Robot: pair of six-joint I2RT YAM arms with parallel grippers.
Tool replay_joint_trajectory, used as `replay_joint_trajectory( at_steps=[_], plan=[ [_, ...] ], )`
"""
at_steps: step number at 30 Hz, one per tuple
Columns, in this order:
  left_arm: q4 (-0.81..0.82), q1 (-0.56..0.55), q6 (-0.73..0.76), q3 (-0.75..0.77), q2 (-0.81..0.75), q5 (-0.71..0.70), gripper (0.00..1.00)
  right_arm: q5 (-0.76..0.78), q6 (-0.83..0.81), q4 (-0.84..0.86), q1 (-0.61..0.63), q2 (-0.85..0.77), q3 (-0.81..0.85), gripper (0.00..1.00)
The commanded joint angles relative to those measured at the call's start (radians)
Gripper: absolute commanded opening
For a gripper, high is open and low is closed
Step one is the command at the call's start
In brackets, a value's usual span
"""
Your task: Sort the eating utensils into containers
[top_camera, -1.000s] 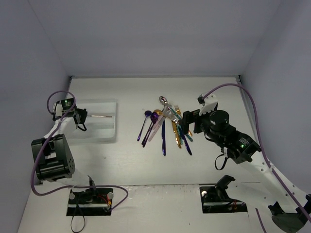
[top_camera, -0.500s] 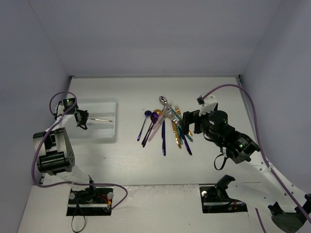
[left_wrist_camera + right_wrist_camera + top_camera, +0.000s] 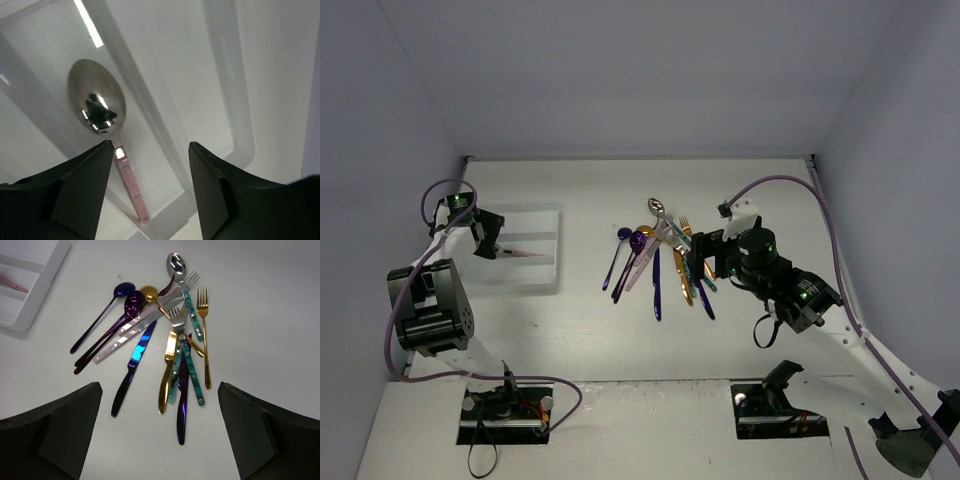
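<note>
White tray (image 3: 148,116), one pink-handled spoon (image 3: 96,98) inside

white table (image 3: 620,340), pale walls (image 3: 620,80) on three sides

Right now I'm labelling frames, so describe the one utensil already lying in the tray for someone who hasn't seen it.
Find the white tray at the left of the table, away from the central utensil pile. In one compartment, under the left claw, lies the spoon: silver bowl, pink handle, the only piece there.
</note>
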Motion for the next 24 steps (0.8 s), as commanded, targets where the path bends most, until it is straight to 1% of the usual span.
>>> replay_joint_trajectory(
  at_steps=[1, 5, 7, 9, 11, 12, 15, 19, 21, 24],
  plan=[
    [-0.04, -0.02, 0.145, 0.107, -0.16, 0.033, 0.6, 0.03, 0.024, 0.046, -0.023, 0.057, 0.001, 0.99],
    [-0.1, -0.066, 0.287, 0.136, -0.267, 0.066, 0.61, 0.01, 0.021, 0.047, -0.065, 0.126, 0.014, 0.94],
    [-0.125, -0.094, 0.343, 0.127, -0.306, 0.089, 0.61, -0.014, 0.018, 0.048, -0.083, 0.158, 0.03, 0.9],
    [-0.158, -0.125, 0.397, 0.107, -0.374, 0.11, 0.61, -0.05, 0.006, 0.049, -0.114, 0.224, 0.052, 0.86],
    [-0.194, -0.157, 0.47, 0.089, -0.453, 0.141, 0.61, -0.073, -0.012, 0.049, -0.131, 0.31, 0.094, 0.76],
    [-0.215, -0.169, 0.472, 0.081, -0.455, 0.142, 0.61, -0.081, -0.018, 0.049, -0.138, 0.312, 0.096, 0.73],
    [-0.291, -0.187, 0.548, 0.037, -0.575, 0.215, 0.61, -0.102, -0.034, 0.05, -0.17, 0.435, 0.174, 0.62],
    [-0.393, -0.192, 0.641, 0.021, -0.687, 0.219, 0.62, -0.105, -0.058, 0.055, -0.202, 0.568, 0.262, 0.55],
    [-0.44, -0.205, 0.676, 0.032, -0.713, 0.216, 0.62, -0.107, -0.068, 0.069, -0.22, 0.627, 0.289, 0.51],
    [-0.487, -0.232, 0.697, 0.037, -0.741, 0.217, 0.66, -0.118, -0.089, 0.101, -0.242, 0.726, 0.325, 0.46]
  ],
)
